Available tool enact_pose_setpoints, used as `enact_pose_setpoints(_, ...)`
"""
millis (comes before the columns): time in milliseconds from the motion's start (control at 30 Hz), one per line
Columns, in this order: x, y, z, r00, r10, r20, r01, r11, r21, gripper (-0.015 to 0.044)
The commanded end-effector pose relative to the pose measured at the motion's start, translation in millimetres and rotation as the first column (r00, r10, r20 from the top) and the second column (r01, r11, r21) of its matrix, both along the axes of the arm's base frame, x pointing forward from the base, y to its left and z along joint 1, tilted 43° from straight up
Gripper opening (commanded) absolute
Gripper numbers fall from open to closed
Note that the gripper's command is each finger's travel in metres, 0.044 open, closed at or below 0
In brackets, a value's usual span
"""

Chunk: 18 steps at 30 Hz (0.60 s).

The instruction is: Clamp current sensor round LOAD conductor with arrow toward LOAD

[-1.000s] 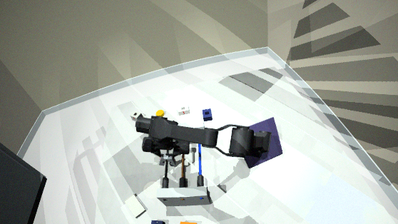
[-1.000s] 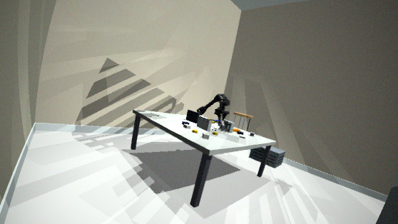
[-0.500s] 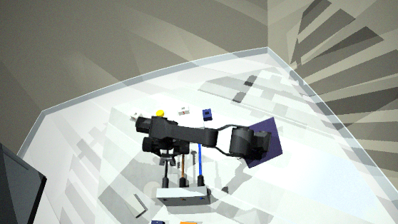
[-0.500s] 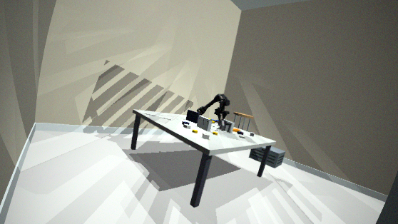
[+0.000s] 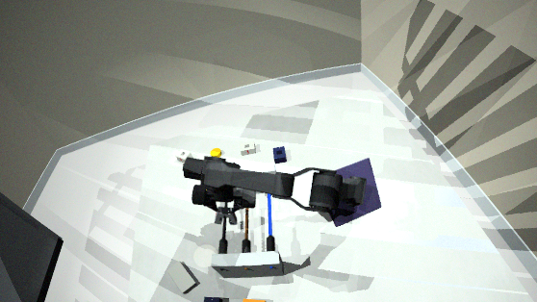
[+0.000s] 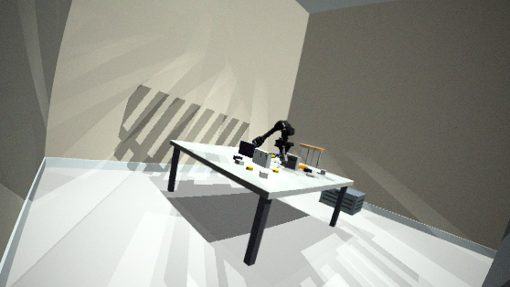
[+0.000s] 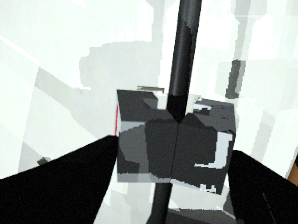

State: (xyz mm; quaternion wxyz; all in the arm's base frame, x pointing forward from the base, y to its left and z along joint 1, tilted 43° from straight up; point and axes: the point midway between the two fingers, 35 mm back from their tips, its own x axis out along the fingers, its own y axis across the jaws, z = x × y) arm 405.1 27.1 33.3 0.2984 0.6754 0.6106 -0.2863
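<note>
The current sensor (image 7: 150,145), a dark grey two-part block, sits between the fingertips in the wrist view. Its halves meet at a middle seam. My gripper (image 7: 173,152) (image 5: 225,218) is shut on it, one finger on each side. A black conductor (image 7: 186,50) (image 5: 223,235) comes out above and below the sensor, in line with the seam; whether it is fully enclosed, and whether the latch is caught, cannot be told. In the top view the fingers are over this conductor, the leftmost of three. The arrow and the LOAD marker cannot be made out.
A brown conductor (image 5: 246,226) and a blue conductor (image 5: 269,216) run to the right of the black one into a pale end block (image 5: 247,260). A yellow disc (image 5: 216,152), white block (image 5: 248,149), navy block (image 5: 279,154) and purple panel (image 5: 370,185) stand around the arm.
</note>
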Motion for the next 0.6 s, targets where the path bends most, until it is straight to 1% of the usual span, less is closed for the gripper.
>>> enact_pose_setpoints(0, 0.6, -1.4, 0.9, 1.000, -0.001, 0.004, 0.001, 1.000, -0.001, 0.0000)
enact_pose_setpoints(300, 1.5, -1.4, 0.7, 1.000, 0.005, -0.003, -0.005, 1.000, -0.001, 0.0000)
enact_pose_setpoints(567, 7.3, -1.0, -0.6, 0.997, 0.047, -0.056, -0.047, 0.999, 0.000, 0.0000)
